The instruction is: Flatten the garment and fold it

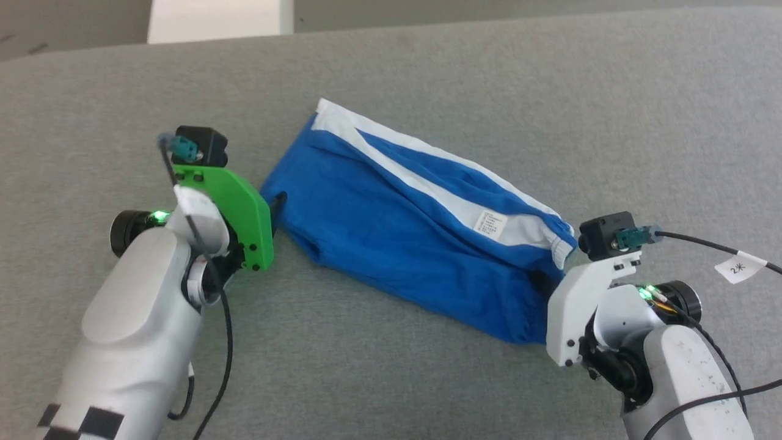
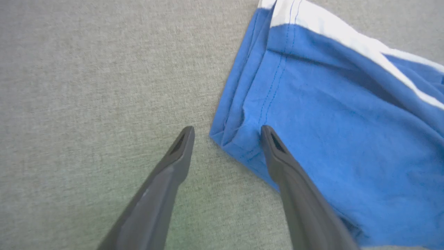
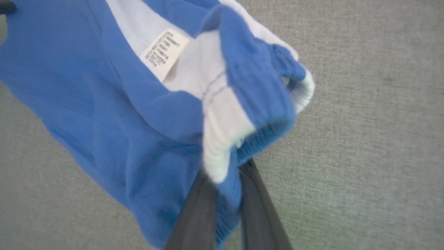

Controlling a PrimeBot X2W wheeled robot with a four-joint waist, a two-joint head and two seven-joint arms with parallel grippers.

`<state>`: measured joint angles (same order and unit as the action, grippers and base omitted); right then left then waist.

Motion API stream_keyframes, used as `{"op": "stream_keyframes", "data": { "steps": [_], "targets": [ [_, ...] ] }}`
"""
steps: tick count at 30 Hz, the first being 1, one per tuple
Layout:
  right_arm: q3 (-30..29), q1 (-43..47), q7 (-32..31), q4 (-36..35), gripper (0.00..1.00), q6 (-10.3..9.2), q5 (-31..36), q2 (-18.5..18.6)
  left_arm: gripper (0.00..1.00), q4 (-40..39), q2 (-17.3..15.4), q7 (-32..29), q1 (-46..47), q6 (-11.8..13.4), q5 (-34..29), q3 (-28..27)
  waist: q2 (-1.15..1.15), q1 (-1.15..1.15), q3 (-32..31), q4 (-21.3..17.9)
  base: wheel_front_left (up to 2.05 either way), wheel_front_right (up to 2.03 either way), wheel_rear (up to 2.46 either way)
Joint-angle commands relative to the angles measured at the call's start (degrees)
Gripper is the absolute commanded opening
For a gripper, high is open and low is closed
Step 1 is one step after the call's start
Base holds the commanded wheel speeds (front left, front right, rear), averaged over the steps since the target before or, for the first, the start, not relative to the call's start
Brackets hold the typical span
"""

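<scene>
The garment (image 1: 391, 226), bright blue shorts with white side stripes and a white tag (image 1: 490, 223), lies crumpled and slanting across the grey surface. My left gripper (image 2: 227, 133) is open astride the shorts' leg-hem corner (image 2: 239, 139): one finger lies over the blue cloth, the other over bare grey. In the head view the left gripper (image 1: 278, 205) sits at the garment's left end. My right gripper (image 3: 227, 170) is shut on the elastic waistband (image 3: 263, 104), with blue and white cloth bunched between the fingers. The right gripper (image 1: 542, 286) sits at the garment's right end in the head view.
A grey fabric-covered table (image 1: 427, 379) stretches all round the shorts. Its far edge runs along the top, with a white block (image 1: 220, 18) beyond it. A black cable with a white label (image 1: 739, 267) trails from the right wrist.
</scene>
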<state>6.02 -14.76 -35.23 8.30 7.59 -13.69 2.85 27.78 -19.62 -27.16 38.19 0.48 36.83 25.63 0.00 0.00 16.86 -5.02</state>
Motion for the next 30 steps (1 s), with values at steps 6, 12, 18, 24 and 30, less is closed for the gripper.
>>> {"op": "stream_keyframes", "data": {
  "steps": [6,12,18,24,30],
  "targets": [
    [0.69,-1.75,1.55,1.12,0.0,-0.1,-0.66,0.03,1.0,4.67,-0.02,-7.53,2.26,1.04,-0.98,2.8,0.0,0.0,3.18,-2.3,0.0,0.0,0.0],
    [0.23,-1.81,2.15,2.47,0.0,-0.1,-0.73,0.03,0.0,5.07,0.81,-9.13,1.31,-0.76,0.99,3.27,0.0,0.0,2.36,-1.51,0.0,0.0,0.0],
    [-0.94,-1.92,1.54,3.67,0.0,-0.1,-1.13,0.03,0.0,2.98,1.35,-4.59,0.59,-0.6,4.3,-0.58,0.0,0.0,-0.68,0.54,0.0,0.0,0.0],
    [-1.78,-3.08,-8.83,3.72,0.0,-0.1,-3.41,1.8,0.0,-7.99,0.28,0.37,-9.78,0.73,10.2,-6.45,0.0,0.0,-5.63,5.93,0.0,0.0,0.0],
    [-2.51,-4.88,-15.31,3.01,0.0,-0.1,-6.63,8.04,0.0,-15.69,1.23,1.76,-19.28,3.34,12.57,-7.66,0.0,0.0,-6.36,8.83,0.0,0.0,0.0]
  ]
}}
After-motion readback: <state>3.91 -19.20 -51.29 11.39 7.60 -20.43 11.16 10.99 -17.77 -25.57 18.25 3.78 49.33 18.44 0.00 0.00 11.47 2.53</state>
